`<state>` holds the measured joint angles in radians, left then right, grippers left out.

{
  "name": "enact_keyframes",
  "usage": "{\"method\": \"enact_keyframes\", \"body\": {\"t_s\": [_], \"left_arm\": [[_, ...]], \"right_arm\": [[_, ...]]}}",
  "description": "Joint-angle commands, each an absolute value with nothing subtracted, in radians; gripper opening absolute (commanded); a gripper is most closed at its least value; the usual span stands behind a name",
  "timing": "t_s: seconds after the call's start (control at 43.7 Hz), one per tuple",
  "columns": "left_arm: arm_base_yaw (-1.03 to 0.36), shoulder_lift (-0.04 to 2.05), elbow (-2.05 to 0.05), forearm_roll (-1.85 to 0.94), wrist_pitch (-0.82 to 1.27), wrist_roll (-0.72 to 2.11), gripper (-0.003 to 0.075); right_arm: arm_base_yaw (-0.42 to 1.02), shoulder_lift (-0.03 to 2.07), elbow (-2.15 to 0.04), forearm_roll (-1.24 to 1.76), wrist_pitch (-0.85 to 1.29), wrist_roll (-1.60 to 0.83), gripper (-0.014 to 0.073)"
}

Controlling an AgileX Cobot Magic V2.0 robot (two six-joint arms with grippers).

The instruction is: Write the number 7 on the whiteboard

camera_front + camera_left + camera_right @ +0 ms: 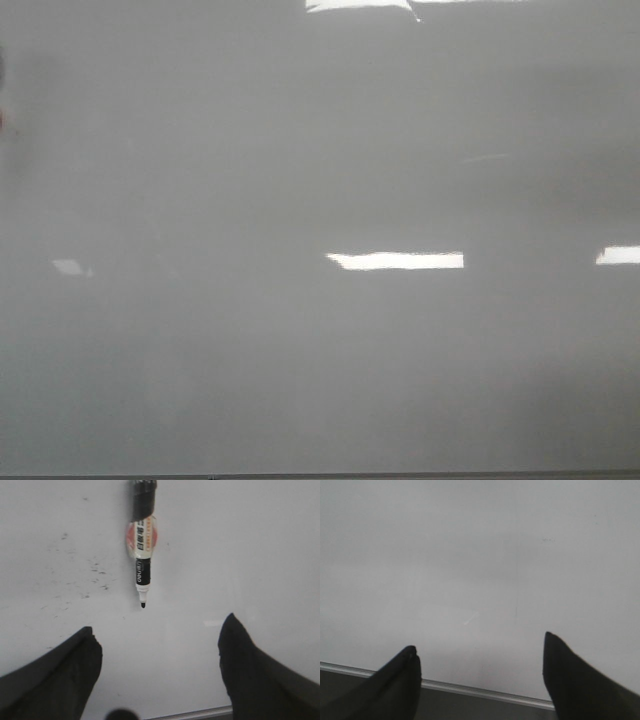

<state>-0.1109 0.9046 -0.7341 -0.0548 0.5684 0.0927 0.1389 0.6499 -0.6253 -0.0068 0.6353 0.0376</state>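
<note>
Both fingers of the left gripper (157,672) stand spread wide with nothing between them, over the whiteboard (240,555); the right gripper (480,677) is likewise spread and empty, above the board's metal-trimmed edge (470,689). One uncapped black marker (142,545) lies flat on the board ahead of the left fingers, tip toward them. Small ink specks (97,572) dot the surface beside it; no 7 shows anywhere
</note>
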Motion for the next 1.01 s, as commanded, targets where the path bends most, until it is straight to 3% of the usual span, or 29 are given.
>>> {"method": "enact_keyframes", "body": {"t_s": [0.0,0.527,0.985], "left_arm": [[-0.137,0.963,-0.793,-0.022,0.498,0.104,0.0494],[-0.100,1.275,-0.922,0.000,0.437,0.022,0.0494],[-0.100,1.383,-0.927,0.037,0.290,0.022,0.0492]], "right_arm": [[0.140,0.656,-0.663,-0.024,0.570,0.027,0.0541],[0.140,0.656,-0.663,-0.024,0.577,0.027,0.0541],[0.140,0.656,-0.663,-0.024,0.577,0.027,0.0541]]}}
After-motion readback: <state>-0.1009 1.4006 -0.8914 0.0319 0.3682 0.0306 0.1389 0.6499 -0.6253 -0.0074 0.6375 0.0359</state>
